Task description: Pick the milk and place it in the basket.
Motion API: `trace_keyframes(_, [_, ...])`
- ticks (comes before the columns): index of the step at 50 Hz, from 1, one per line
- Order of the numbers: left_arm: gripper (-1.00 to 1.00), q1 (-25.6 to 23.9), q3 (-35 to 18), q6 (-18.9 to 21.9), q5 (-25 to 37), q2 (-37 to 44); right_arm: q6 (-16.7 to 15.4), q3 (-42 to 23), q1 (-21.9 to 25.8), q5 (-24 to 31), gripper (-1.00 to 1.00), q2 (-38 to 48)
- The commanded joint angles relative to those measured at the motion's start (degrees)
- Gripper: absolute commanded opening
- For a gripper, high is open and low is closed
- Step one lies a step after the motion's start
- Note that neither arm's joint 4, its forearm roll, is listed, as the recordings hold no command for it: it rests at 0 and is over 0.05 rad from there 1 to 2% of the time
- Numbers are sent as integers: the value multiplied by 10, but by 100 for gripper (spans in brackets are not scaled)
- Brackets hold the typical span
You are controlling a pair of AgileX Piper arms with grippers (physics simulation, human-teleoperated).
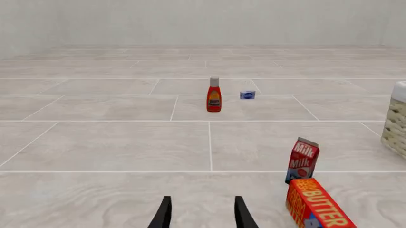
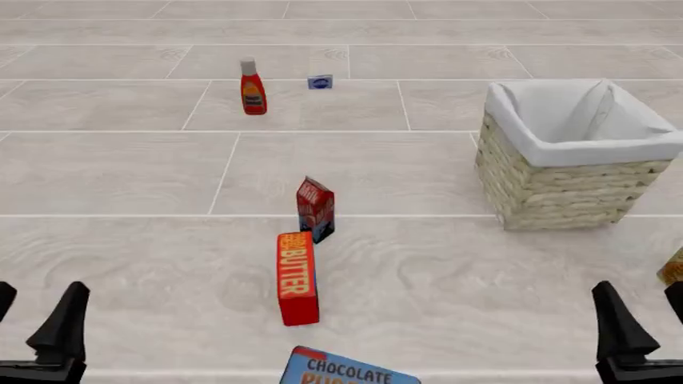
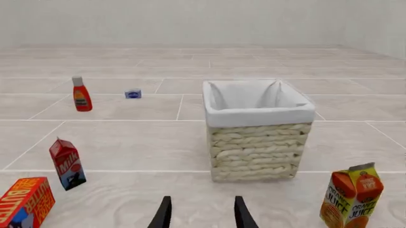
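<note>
Milk pickup hasn't started yet from what I can see, so I'm at the reach-in step. Going big to small: the basket sits off to the right on the surface, open and with nothing in it that I can see, its white lining folded over the rim. Then the long butter box lies flat, running away from me, and right at its far end, touching or nearly so, stands the milk. It's upright, long axis vertical, gable pointing up, turned a bit so one corner faces the camera. It's roughly mid-surface, well left of the basket.

Both arms hang back at the near edge. Left claw has its fingers apart with nothing between them, same for the right claw.

Next move, I reckon: the left arm looks closer, so bring it forward and to its right, and close on the carton's sides without bumping the butter. That box being so tight against it is the annoying bit.
</note>
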Motion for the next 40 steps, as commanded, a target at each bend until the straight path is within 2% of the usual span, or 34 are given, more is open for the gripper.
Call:
trace_keyframes(1, [100, 0, -1, 0, -1, 2, 5, -6, -7, 9, 100, -6])
trace_keyframes(15, [100, 0, -1, 0, -1, 2, -31, -38, 6, 30, 100, 10])
trace_keyframes(17, [100, 0, -1, 0, -1, 2, -28, -47, 12, 29, 100, 21])
trace_keyframes(23, [100, 0, -1, 0, -1, 2, -22, -78, 53, 8, 100, 78])
trace_keyframes(24, [100, 0, -1, 0, -1, 2, -26, -92, 73, -3, 100, 109])
trace_keyframes(25, [100, 0, -1, 0, -1, 2, -26, -92, 73, -4, 100, 110])
trace_keyframes(26, [100, 0, -1, 0, -1, 2, -39, -99, 92, -14, 100, 135])
trace_keyframes(28, [100, 0, -1, 0, -1, 2, -53, -108, 91, -25, 100, 161])
trace_keyframes(33, [100, 0, -1, 0, -1, 2, -38, -148, 145, -39, 100, 228])
trace_keyframes(35, [100, 0, -1, 0, -1, 2, -42, -154, 147, -40, 100, 235])
trace_keyframes(38, [100, 0, -1, 0, -1, 2, -48, -177, 194, -44, 100, 290])
trace_keyframes(40, [100, 0, -1, 0, -1, 2, -62, -188, 201, -46, 100, 306])
